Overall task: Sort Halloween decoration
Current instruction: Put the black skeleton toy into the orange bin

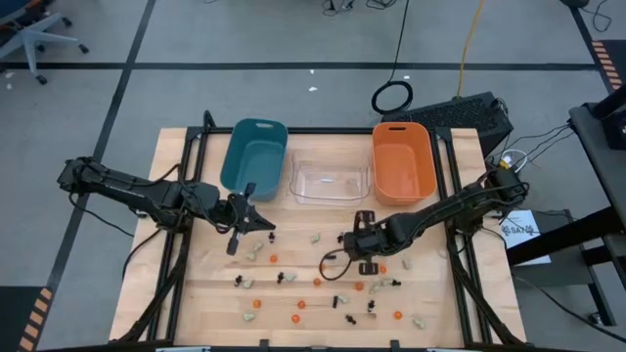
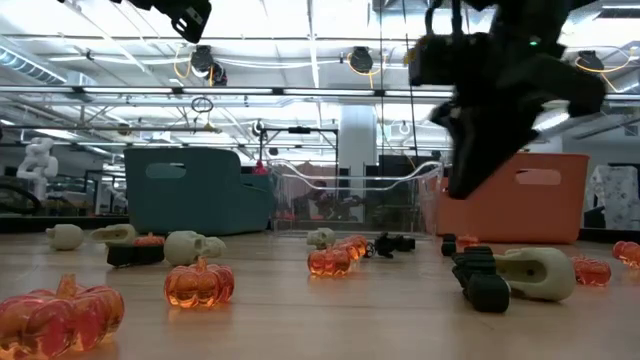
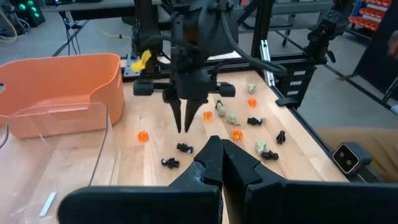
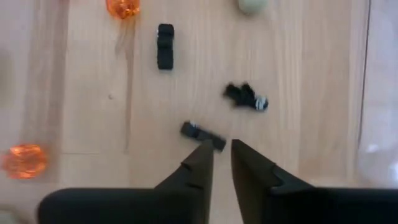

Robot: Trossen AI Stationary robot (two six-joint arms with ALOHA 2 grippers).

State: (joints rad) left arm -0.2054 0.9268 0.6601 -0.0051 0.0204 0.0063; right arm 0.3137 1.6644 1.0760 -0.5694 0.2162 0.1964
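light: bright overhead, ceiling glare | shadows: soft | blur: right wrist view, near pumpkins

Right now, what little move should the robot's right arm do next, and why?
Probably ease the right end effector down and forward around the small black spider piece, then close. Its fingers stand slightly apart and hold nothing, and their tips sit just short of that piece on the wooden table. The left end effector waits shut above the table near the clear bin.
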